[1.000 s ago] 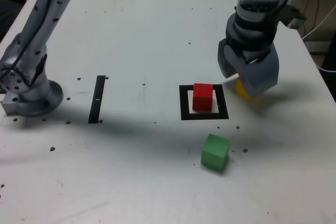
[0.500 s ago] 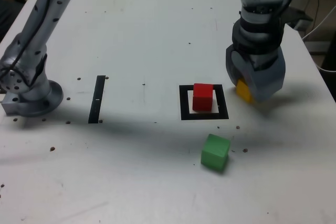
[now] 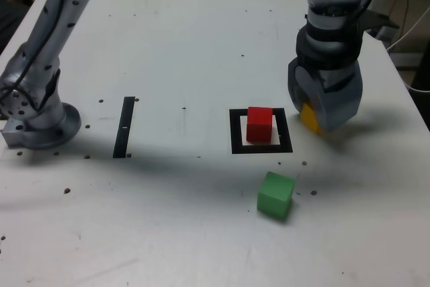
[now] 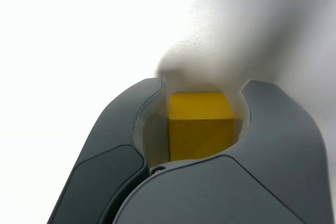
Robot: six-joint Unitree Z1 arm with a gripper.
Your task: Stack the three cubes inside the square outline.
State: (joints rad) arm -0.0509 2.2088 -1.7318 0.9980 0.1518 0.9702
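White tabletop (image 3: 181,45), speckled with small dark marks, carried all items. Square outline (image 3: 262,131): thick black frame with white centre, lay slightly toward 3 o'clock of the exterior view's middle. Red cube (image 3: 259,124): stood upright within the outline, on the white centre, its faces roughly parallel to the frame. Green cube (image 3: 275,195): rested on the bare tabletop at about 6 o'clock from the outline, apart from it and turned a little askew to the frame. Yellow cube (image 3: 309,117): sat at about 3 o'clock from the outline, just beside its edge, mostly hidden in the exterior view by the grey end effector (image 3: 321,113); only one corner showed there. In the wrist view the yellow cube (image 4: 201,124) appeared between the two curved grey jaws of the end effector (image 4: 195,129), which were clenched on it; whether the cube touched the tabletop or was lifted could not be told. Narrow black strip (image 3: 124,126): lay straight on the tabletop at about 9 o'clock from the outline, well apart from it. Arm base (image 3: 37,109): grey, round-footed, stood at the 9 o'clock edge of the exterior view, beyond the strip, with a perforated grey link (image 3: 67,5) rising from it toward 12 o'clock.
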